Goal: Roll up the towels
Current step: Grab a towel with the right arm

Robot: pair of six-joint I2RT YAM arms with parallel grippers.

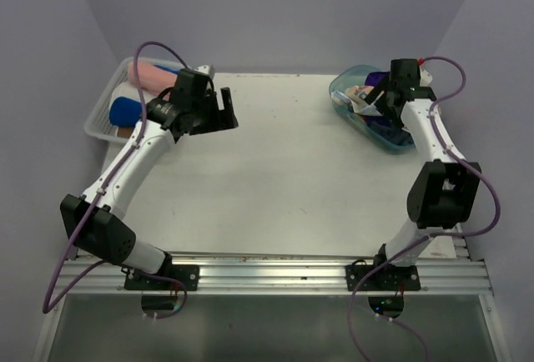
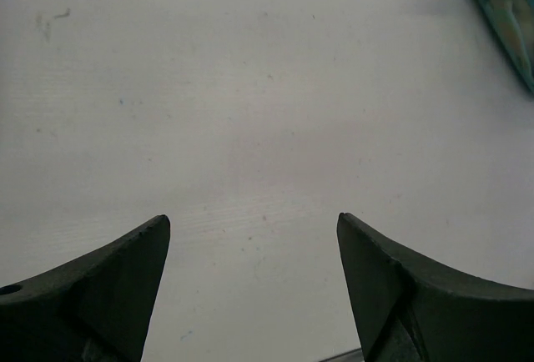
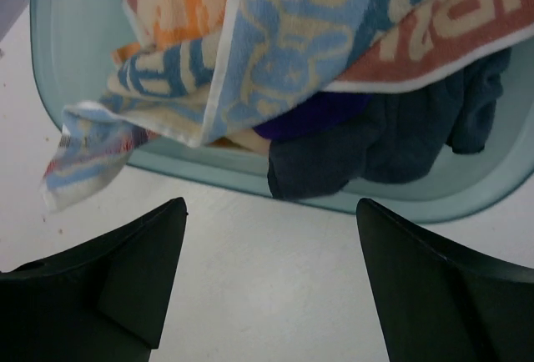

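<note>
Teal tub [image 3: 434,197] lets a printed towel [image 3: 309,37] droop over its rim — right gripper [image 3: 271,208], left gripper [image 2: 252,218] both agape.

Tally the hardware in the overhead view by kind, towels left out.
Table: 1
Basket: 1
Tub: 1
Robot arms: 2, the left arm and the right arm
Total: 5

The printed towel [image 3: 275,37] is cream with light-blue and orange letters. The navy towel [image 3: 375,153] is plain; the purple towel [image 3: 309,116], mostly hidden, may be violet-blue. The tub [image 3: 75,70] is clear teal. The basket [image 1: 98,112] is white, with a pink roll [image 1: 154,74] and a blue roll [image 1: 125,112]. The table [image 2: 250,87] is white and faintly speckled.
</note>
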